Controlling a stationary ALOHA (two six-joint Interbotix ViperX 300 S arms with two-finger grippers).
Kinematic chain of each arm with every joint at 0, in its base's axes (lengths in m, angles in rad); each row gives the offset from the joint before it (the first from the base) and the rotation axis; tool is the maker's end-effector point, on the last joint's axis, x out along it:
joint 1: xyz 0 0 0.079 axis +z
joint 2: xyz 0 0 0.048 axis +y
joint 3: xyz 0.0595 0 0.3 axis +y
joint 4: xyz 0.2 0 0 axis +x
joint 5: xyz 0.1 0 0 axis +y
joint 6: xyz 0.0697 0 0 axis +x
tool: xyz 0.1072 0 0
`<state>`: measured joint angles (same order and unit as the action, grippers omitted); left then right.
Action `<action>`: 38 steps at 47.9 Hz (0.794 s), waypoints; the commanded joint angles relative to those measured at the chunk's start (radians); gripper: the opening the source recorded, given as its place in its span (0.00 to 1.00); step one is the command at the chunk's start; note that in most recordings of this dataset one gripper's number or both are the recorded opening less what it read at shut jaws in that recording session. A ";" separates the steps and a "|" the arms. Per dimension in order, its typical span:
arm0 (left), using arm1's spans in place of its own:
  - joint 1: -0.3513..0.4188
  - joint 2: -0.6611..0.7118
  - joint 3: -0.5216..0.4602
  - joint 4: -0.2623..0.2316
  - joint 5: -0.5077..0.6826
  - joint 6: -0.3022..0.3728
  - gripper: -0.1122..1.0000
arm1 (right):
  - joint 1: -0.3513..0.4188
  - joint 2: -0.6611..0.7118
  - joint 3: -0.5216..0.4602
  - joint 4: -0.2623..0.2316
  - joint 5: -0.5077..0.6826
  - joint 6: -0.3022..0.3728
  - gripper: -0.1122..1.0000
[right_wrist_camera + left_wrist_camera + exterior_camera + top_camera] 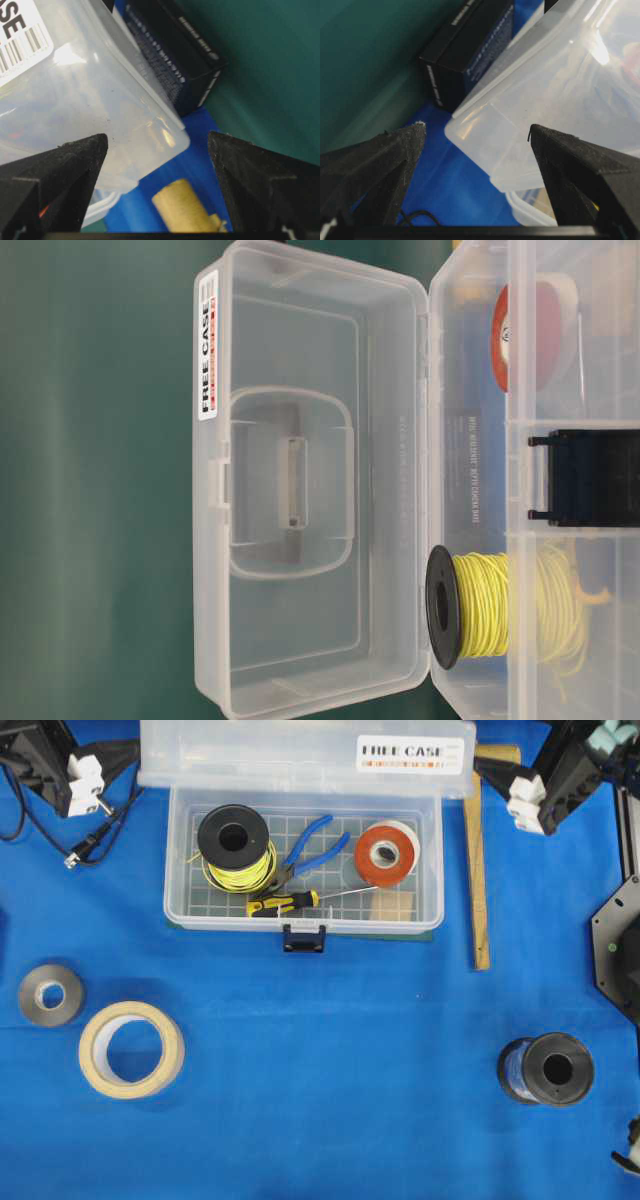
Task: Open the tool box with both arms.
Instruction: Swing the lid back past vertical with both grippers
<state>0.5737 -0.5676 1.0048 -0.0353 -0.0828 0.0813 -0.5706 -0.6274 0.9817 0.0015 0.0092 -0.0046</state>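
Black pointed fingers [385, 165] of the left gripper [477, 132] stand wide apart, holding nothing, beside the raised lid's corner. Likewise the right gripper [157, 140] is spread wide and empty. Between them the tool box [180, 900] sits open on the blue cloth [330, 1070], lid [250, 750] back.

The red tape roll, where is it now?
In the overhead view the red tape roll lies inside the open tool box, in its right part, right of the blue pliers.
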 commanded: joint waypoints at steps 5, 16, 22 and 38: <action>0.015 0.008 -0.044 -0.002 -0.020 -0.003 0.91 | -0.015 0.035 -0.066 0.003 -0.044 0.003 0.85; 0.054 0.041 -0.063 -0.002 -0.035 -0.002 0.91 | -0.060 0.094 -0.092 0.003 -0.052 0.002 0.85; 0.074 0.069 -0.081 -0.002 -0.035 -0.002 0.91 | -0.075 0.118 -0.106 0.003 -0.052 0.002 0.85; 0.118 0.098 -0.097 -0.002 -0.034 0.055 0.91 | -0.127 0.170 -0.140 0.003 -0.052 0.000 0.85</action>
<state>0.6918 -0.4648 0.9373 -0.0368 -0.1043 0.1350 -0.7072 -0.4679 0.8836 0.0015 -0.0230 -0.0061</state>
